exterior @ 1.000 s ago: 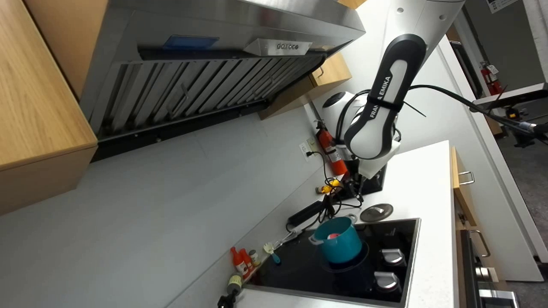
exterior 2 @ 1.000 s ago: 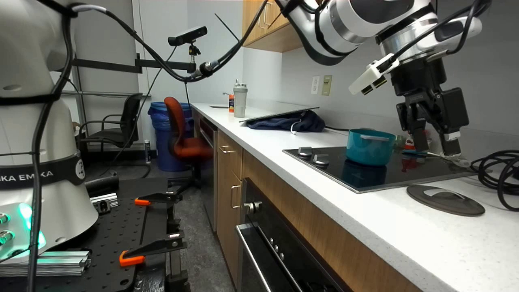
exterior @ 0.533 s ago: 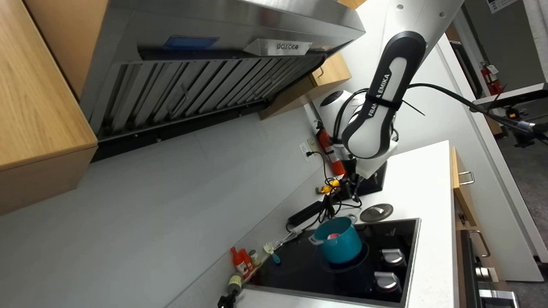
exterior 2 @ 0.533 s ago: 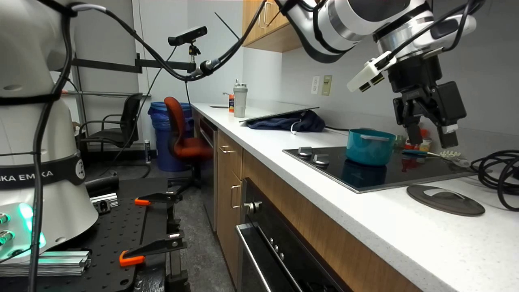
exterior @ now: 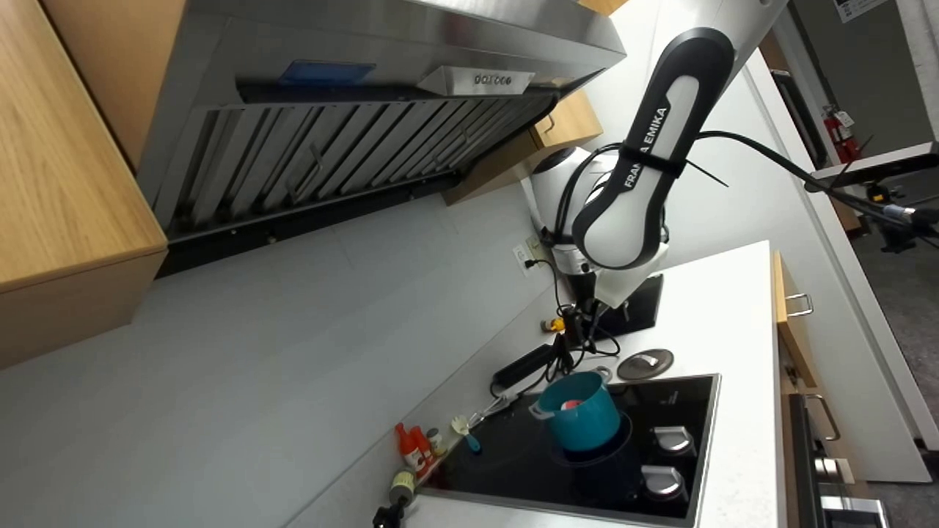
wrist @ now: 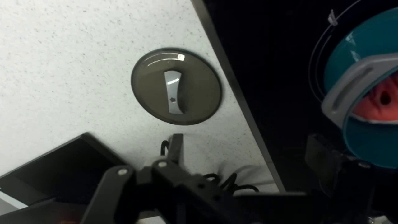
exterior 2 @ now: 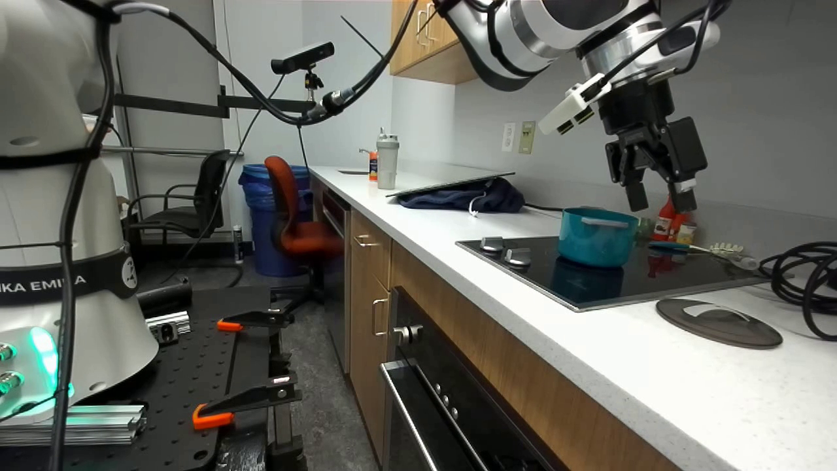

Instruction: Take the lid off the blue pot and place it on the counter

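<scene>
The lid [exterior: 645, 365], a greyish glass disc with a light handle, lies flat on the white counter [exterior: 715, 315] beside the cooktop. It also shows on the counter [exterior 2: 628, 366] as the lid [exterior 2: 719, 325], and as the lid [wrist: 199, 93] in the wrist view, handle up. The blue pot [exterior 2: 594, 241] stands uncovered on the cooktop. A red-pink thing inside the blue pot [wrist: 357, 43] shows in the wrist view. My gripper [exterior 2: 660, 196] is open and empty, raised above the cooktop side. In the wrist view its fingers [wrist: 247, 149] are wide apart, touching neither lid nor pot.
The black cooktop [exterior 2: 667, 278] borders the lid's spot. Black cables [exterior 2: 801, 278] lie on the counter near the lid. Red bottles [exterior: 412, 449] and a whisk-like utensil [exterior: 488, 411] lie along the wall. A range hood [exterior: 352, 139] hangs above. A dark cloth [exterior 2: 458, 198] lies farther along.
My gripper has moved up and to the left in the second exterior view, staying open. The lid and the blue pot have not moved.
</scene>
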Motion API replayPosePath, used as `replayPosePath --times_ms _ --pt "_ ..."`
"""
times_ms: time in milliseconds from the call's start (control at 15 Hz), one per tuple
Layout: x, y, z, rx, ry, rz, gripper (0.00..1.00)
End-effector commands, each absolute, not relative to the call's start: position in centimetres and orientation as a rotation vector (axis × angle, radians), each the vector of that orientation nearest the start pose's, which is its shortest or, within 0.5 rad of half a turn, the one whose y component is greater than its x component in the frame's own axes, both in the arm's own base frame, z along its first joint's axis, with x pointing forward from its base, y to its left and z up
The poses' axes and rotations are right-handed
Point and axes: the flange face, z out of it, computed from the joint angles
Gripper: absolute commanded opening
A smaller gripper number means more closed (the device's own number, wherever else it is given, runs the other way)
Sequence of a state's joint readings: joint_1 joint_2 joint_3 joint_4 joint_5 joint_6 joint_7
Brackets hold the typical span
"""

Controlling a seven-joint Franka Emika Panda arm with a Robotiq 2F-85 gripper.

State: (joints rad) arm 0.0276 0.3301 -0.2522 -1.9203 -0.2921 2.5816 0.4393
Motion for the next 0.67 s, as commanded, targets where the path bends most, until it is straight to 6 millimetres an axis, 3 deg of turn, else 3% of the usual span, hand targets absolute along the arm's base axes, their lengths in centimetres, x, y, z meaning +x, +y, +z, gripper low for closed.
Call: replayPosePath --times_ms 0,600 --pt "62.3 -10.7 37.1 -3.251 0.593 -0.646 1.0" --pt "58.6 -7.4 38.4 -3.266 0.446 -0.636 1.0"
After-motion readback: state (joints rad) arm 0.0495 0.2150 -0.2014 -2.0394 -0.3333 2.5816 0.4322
